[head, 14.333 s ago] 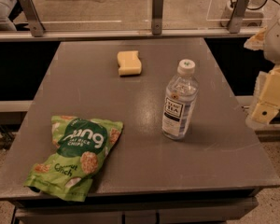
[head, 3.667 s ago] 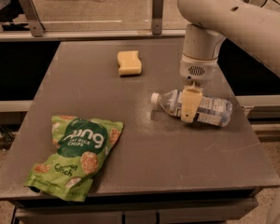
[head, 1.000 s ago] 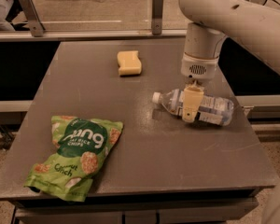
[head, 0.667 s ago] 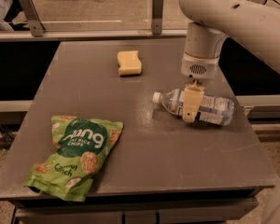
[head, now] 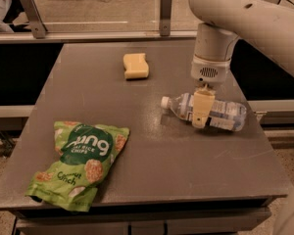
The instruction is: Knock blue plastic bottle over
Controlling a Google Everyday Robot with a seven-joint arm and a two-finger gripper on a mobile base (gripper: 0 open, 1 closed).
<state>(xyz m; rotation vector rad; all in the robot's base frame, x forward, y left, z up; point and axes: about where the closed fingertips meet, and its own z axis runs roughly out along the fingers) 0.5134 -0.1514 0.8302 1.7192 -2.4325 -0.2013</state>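
Pincer (head: 200,117) at blue plastic bottle (head: 226,115), grip state indeterminate; bottle lies sideways on surface (head: 161,160): knock-over judged complete.

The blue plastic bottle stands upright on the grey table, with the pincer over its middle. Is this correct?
No. The camera view shows the blue plastic bottle lying on its side on the grey table, with the pincer over its middle.

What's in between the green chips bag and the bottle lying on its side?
Nothing, just bare grey table between the green chips bag and the blue plastic bottle, as the camera view shows. The gripper sits at the bottle's middle.
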